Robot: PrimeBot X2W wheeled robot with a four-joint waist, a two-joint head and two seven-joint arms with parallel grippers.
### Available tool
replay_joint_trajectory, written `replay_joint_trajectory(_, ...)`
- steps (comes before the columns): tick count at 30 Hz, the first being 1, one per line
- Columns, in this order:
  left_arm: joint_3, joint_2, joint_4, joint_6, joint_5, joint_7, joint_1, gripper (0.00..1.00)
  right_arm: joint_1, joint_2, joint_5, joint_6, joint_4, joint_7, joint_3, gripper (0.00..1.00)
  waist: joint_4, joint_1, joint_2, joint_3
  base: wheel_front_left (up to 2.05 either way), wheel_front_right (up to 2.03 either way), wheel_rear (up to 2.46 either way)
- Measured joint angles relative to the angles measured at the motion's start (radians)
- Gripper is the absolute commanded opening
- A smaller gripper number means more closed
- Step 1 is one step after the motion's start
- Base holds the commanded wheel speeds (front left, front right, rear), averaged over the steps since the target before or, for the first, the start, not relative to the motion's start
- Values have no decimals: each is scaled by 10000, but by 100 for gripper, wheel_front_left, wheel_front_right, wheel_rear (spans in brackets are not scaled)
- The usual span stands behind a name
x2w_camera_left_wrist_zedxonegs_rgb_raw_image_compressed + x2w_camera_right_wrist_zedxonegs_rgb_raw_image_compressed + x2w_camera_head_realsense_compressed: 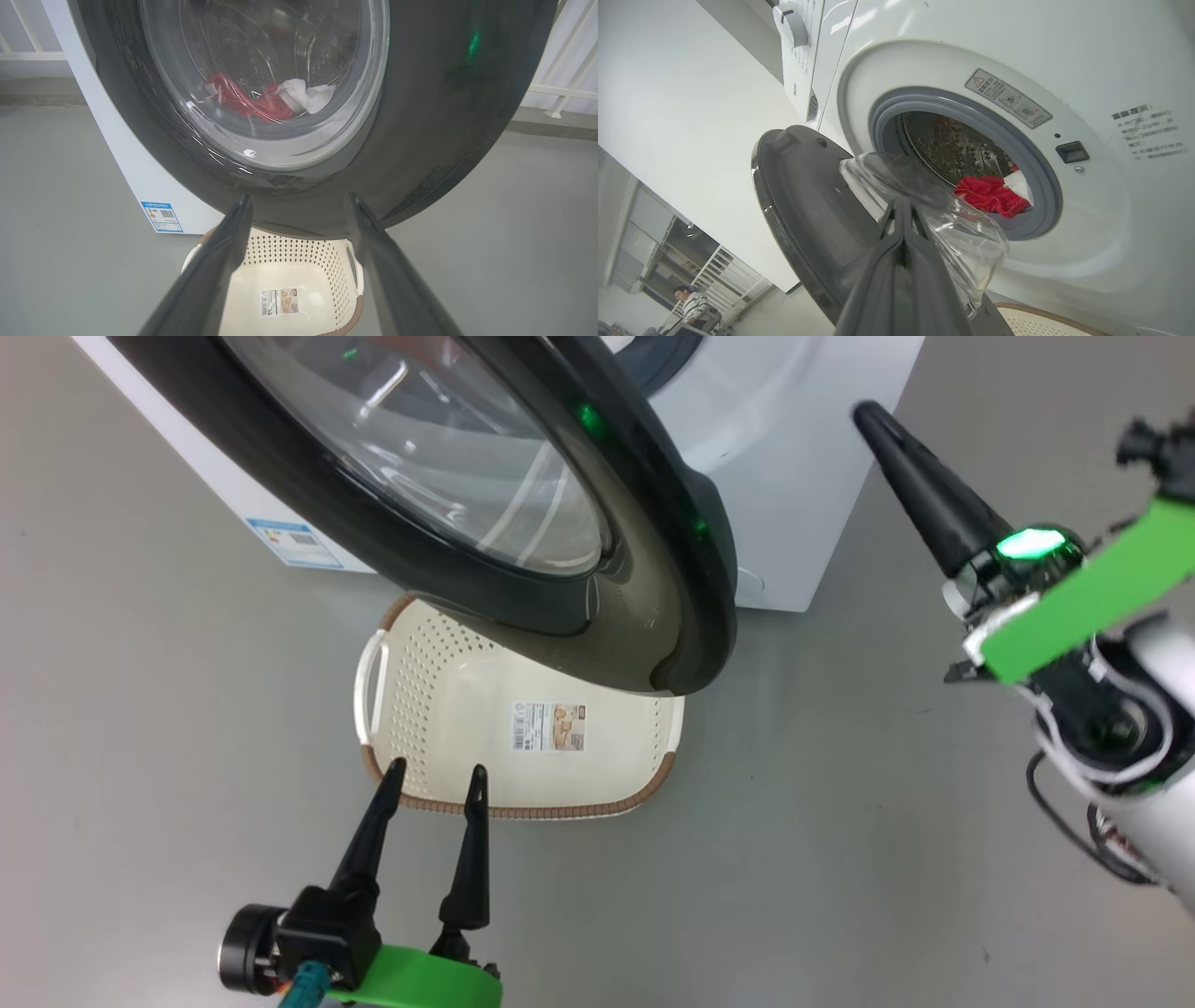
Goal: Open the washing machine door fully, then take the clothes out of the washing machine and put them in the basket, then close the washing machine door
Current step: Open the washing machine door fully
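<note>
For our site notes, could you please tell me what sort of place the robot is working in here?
Probably a lab or test space set up for laundry, not a home: a white washing machine stands on plain grey floor, with white railings nearby and a person in the background.

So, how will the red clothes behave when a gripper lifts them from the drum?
The clothes lie crumpled in the drum, so they are probably floppy and will drape when lifted. The pile is small, so likely light. A hanging fold may drag on the gasket.
</note>
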Motion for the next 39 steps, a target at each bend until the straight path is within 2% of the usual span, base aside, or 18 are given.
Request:
replay_joint_trajectory(5, -148, 0, 4, 2, -71, 0, -155, 100, -703, -92, 1578, -2, 176, 2245, -29, 0, 75, 0, 0, 211, 0, 0, 0)
replay_joint_trajectory(10, -286, 0, 6, 4, -100, 0, -271, 100, -1129, 42, 2857, -2, 909, 4441, -686, 0, 174, 0, 0, 377, 0, 0, 0)
replay_joint_trajectory(14, -370, 0, 4, 10, -146, 0, -284, 100, -1400, 236, 3634, -2, 1755, 6194, -1085, 0, 269, 0, 0, 456, 0, 0, 0)
replay_joint_trajectory(20, -543, -2, -25, 92, -261, 0, -465, 100, -2018, 558, 4238, -2, 2884, 7975, -1469, 0, 412, 0, 0, 637, 0, 0, 0)
replay_joint_trajectory(29, -709, -2, -81, 215, -422, 0, -572, 100, -2324, 928, 4619, -2, 3891, 9651, -1241, 0, 632, 0, 0, 819, 0, 0, 0)
replay_joint_trajectory(39, -828, -2, -100, 345, -554, 0, -586, 100, -2368, 1198, 4640, -2, 3944, 10121, -1254, 0, 785, 0, 0, 697, 0, 0, 0)
